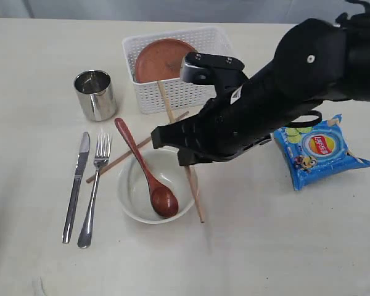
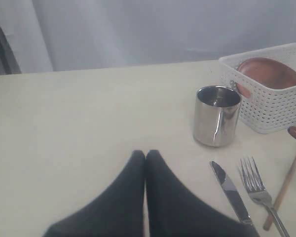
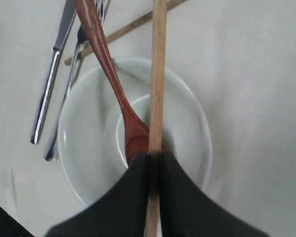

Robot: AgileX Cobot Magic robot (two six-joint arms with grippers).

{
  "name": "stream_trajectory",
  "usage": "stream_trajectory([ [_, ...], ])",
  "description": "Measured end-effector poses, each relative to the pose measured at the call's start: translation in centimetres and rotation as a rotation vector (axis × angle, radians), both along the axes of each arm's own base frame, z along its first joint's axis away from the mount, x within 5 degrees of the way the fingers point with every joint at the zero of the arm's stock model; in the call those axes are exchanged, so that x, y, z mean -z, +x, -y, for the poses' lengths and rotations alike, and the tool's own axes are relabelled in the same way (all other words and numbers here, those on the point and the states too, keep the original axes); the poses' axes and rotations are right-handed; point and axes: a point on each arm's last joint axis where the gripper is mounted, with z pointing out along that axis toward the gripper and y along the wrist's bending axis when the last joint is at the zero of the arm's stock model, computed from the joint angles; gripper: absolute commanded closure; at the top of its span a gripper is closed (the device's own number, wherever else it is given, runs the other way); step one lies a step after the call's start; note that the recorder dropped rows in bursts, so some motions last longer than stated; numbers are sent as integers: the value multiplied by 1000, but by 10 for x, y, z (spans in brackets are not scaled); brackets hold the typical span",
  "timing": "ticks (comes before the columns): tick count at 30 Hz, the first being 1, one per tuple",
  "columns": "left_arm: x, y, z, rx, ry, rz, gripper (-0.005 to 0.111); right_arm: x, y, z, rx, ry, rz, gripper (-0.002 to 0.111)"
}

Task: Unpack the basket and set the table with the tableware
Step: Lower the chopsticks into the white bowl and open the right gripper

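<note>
Exterior: right gripper [image 1: 186,158] reaches across over the bowl [image 1: 126,200], clamped on one chopstick [image 1: 195,194]. The stick's long axis runs from the basket [image 1: 172,98] front past the bowl's rim. The second chopstick [image 1: 120,159] lies on the table [image 1: 265,246], crossing it. The plate [image 1: 163,58] sits in the basket. Left arm not visible.

Left wrist: left gripper [image 2: 145,154] pressed shut, empty, over bare table near the cup [image 2: 216,116].

Right wrist: fingers [image 3: 128,187] pinch the stick, which points straight ahead over the bowl.

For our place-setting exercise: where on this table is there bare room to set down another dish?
Free, in the exterior view: the table left of the knife, the strip below the bowl, and the patch between bowl and chip packet. Crowded: between cup, basket and fork, where a chopstick lies.
</note>
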Motion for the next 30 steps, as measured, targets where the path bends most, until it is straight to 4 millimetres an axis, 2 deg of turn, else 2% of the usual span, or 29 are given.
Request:
stream_trajectory([
  [5,0,0,0,0,0,0,106,13,4,-10,81,50,-58,109],
  [10,0,0,0,0,0,0,106,26,-4,-24,95,65,-120,109],
  [14,0,0,0,0,0,0,106,30,-11,-35,90,77,-119,108],
  [21,0,0,0,0,0,0,106,31,-10,-38,114,90,-107,107],
  [23,0,0,0,0,0,0,106,31,-10,-38,116,91,-106,98],
  [27,0,0,0,0,0,0,106,31,-10,-38,115,89,-113,70],
  [28,0,0,0,0,0,0,106,31,-11,-38,114,88,-114,65],
  [30,0,0,0,0,0,0,106,31,-11,-38,113,88,-116,64],
])
